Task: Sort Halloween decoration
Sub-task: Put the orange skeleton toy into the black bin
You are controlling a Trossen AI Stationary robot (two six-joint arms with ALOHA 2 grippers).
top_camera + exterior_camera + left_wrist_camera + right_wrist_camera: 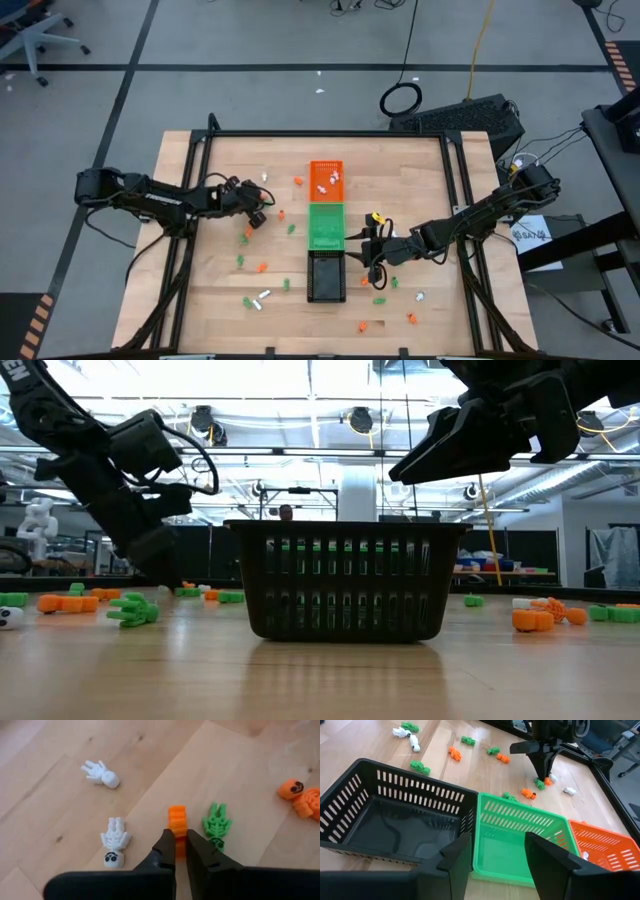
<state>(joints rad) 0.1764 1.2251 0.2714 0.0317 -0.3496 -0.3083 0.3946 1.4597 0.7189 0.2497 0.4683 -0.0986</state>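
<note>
Tiny orange, green and white skeleton-like trinkets lie scattered on the wooden table. My left gripper point(258, 217) is down at the table left of the trays, its fingers nearly together point(181, 839) around an orange trinket point(176, 816). A green trinket point(216, 821) lies right beside it, and two white ones point(114, 843) point(101, 773) lie a little apart. My right gripper point(372, 248) hovers open point(497, 840) over the border of the green tray point(520, 850) and the black tray point(385, 820), holding nothing. My left gripper pinches the orange trinket between its two fingertips, at the end nearest the fingers point(177, 837). The fingers come from above, slanting down. The trinket is held on edge, its other end sticking out past the fingertips.
Three small trays stand in a row mid-table: orange point(326, 180) at the far end with a few trinkets inside, green point(326, 225), then black point(326, 277) nearest. More trinkets lie on both sides of the trays and toward the near edge. A black frame borders the table.
</note>
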